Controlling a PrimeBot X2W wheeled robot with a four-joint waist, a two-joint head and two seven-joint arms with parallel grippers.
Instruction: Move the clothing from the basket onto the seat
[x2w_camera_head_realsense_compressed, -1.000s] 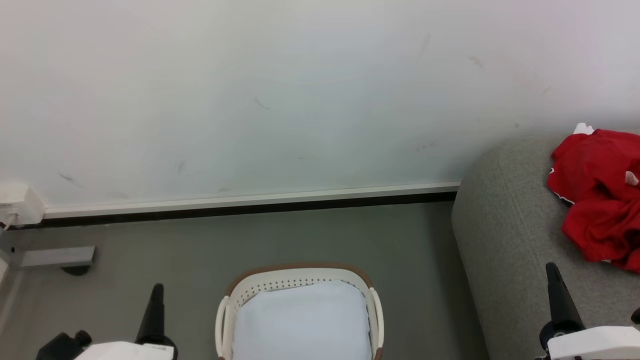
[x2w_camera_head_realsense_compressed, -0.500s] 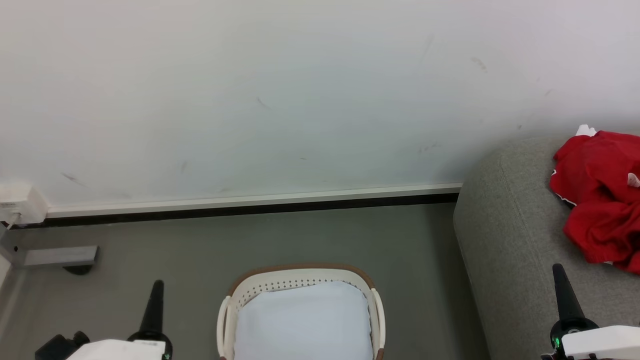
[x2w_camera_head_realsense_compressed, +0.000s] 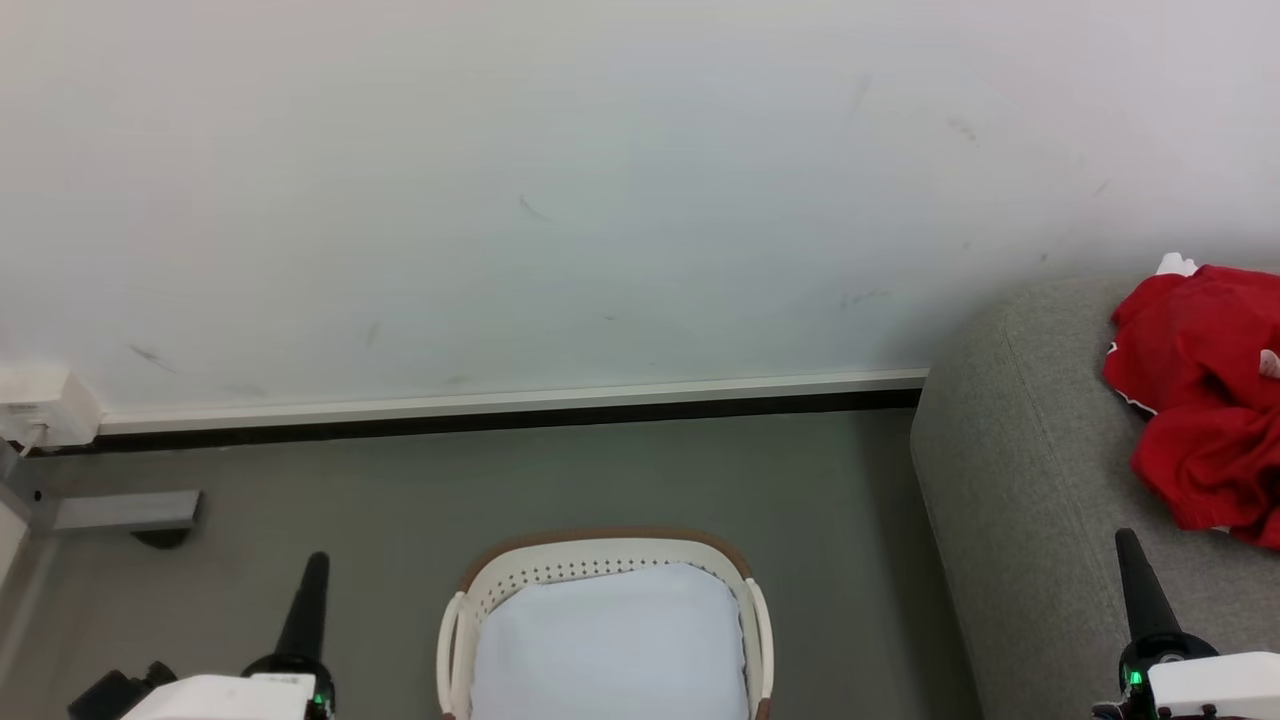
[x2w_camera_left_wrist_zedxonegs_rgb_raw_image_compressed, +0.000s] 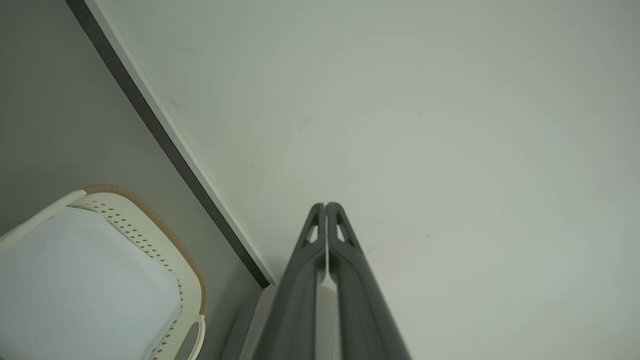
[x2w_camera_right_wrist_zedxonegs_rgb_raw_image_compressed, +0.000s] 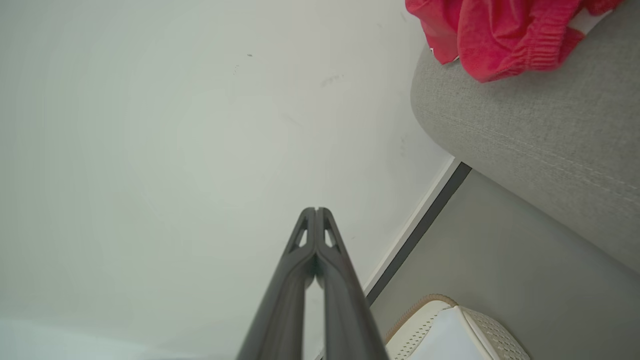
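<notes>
The red clothing (x2w_camera_head_realsense_compressed: 1200, 390) lies bunched on the light grey seat (x2w_camera_head_realsense_compressed: 1020, 480) at the right edge of the head view; in the right wrist view the clothing (x2w_camera_right_wrist_zedxonegs_rgb_raw_image_compressed: 500, 35) hangs over the seat (x2w_camera_right_wrist_zedxonegs_rgb_raw_image_compressed: 540, 135). The white basket (x2w_camera_head_realsense_compressed: 455, 640) with a brown rim stands on the floor at bottom centre, its pale bottom bare; the basket (x2w_camera_left_wrist_zedxonegs_rgb_raw_image_compressed: 150, 245) also appears at lower left in the left wrist view. My left gripper (x2w_camera_head_realsense_compressed: 313, 562) points up left of the basket, shut on nothing, as the left gripper (x2w_camera_left_wrist_zedxonegs_rgb_raw_image_compressed: 325, 205) shows. My right gripper (x2w_camera_head_realsense_compressed: 1124, 537) rises over the seat's front, shut and empty, as the right gripper (x2w_camera_right_wrist_zedxonegs_rgb_raw_image_compressed: 316, 210) shows.
A white wall (x2w_camera_head_realsense_compressed: 600, 200) with a white and black skirting strip (x2w_camera_head_realsense_compressed: 500, 410) runs behind the grey floor (x2w_camera_head_realsense_compressed: 600, 470). A white socket box (x2w_camera_head_realsense_compressed: 45, 405) and a grey bracket (x2w_camera_head_realsense_compressed: 125, 512) sit at the far left.
Both grippers have kept about the same height in the head view. The whole picture has shifted slightly to the right, so the camera moved. The clothing and basket stay as they were.
</notes>
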